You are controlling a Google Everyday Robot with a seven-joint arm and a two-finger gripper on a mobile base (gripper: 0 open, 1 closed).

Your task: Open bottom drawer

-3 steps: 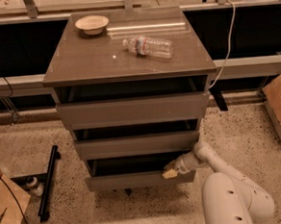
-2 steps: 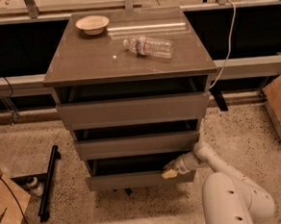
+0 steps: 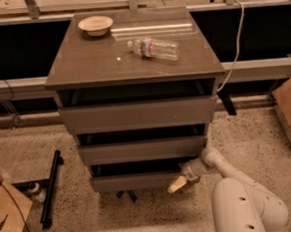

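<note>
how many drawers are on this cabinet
3, stacked: top drawer, middle drawer below it, bottom drawer lowest, with the gripper at its right end.

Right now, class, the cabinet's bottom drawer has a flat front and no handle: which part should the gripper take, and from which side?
Probably the top edge of the bottom drawer, near its right end. Its front is plain and flat, but the dark gap above leaves that edge exposed as a lip. Come from the front right, where the gripper sits low by that corner.
</note>
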